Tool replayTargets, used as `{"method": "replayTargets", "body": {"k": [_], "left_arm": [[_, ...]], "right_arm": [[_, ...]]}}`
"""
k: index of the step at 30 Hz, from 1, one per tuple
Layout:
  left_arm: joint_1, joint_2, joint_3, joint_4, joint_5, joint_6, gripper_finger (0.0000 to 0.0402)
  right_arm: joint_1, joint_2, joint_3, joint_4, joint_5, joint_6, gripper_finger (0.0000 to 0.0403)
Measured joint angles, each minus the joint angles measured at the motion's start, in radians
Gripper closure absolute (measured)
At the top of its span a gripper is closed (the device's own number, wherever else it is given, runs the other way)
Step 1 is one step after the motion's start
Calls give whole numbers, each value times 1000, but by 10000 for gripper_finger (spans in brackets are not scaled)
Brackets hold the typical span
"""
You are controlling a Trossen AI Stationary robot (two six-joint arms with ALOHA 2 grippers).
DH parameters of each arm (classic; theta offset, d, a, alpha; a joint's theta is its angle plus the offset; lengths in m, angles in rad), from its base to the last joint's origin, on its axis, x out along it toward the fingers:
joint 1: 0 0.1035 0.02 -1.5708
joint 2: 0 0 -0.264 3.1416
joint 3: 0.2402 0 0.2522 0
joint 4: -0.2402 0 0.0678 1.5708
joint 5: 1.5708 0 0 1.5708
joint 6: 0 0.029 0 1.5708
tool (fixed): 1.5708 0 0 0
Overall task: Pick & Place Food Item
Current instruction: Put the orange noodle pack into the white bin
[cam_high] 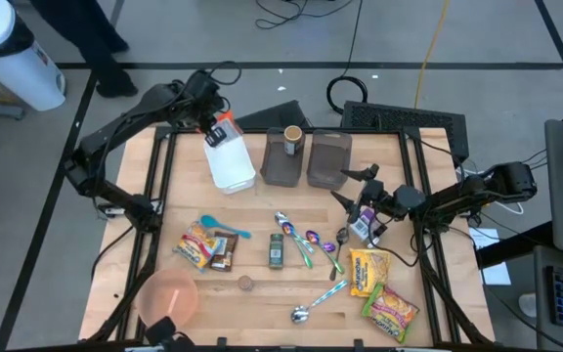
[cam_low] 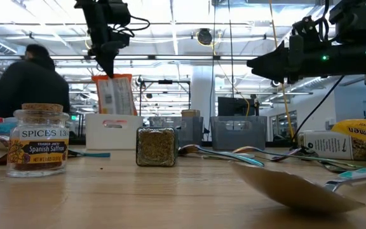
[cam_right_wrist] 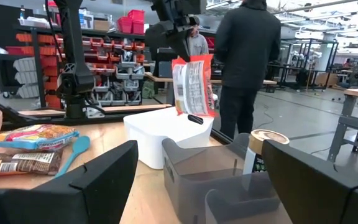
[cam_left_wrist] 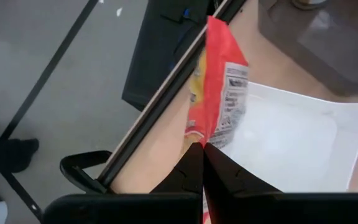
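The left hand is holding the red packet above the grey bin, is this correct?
Not quite. The left hand holds the red packet above the white bin, not a grey one; the high view shows it.

Light is bright and even, coming from ceiling lamps [cam_low: 37, 28] that blow out to white glare in the low view. On the worktop [cam_high: 262, 293] shadows are short and soft. In the low view the spoon [cam_low: 297, 184] nearest the lens is blurred, while the spice jar [cam_low: 38, 140] reads sharp. The left wrist view is soft, its dark fingers [cam_left_wrist: 225, 180] smeared. The right wrist view shows blurred fingers [cam_right_wrist: 95, 183] close up.
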Motion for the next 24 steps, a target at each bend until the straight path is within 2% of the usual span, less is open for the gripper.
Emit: {"method": "replayTargets", "body": {"k": [12, 24], "left_arm": [[46, 2, 0, -27, -1, 27, 401], [47, 1, -24, -12, -5, 37, 401]], "right_arm": [[-3, 0, 0, -8, 0, -1, 69], [-3, 0, 0, -8, 0, -3, 69]]}}
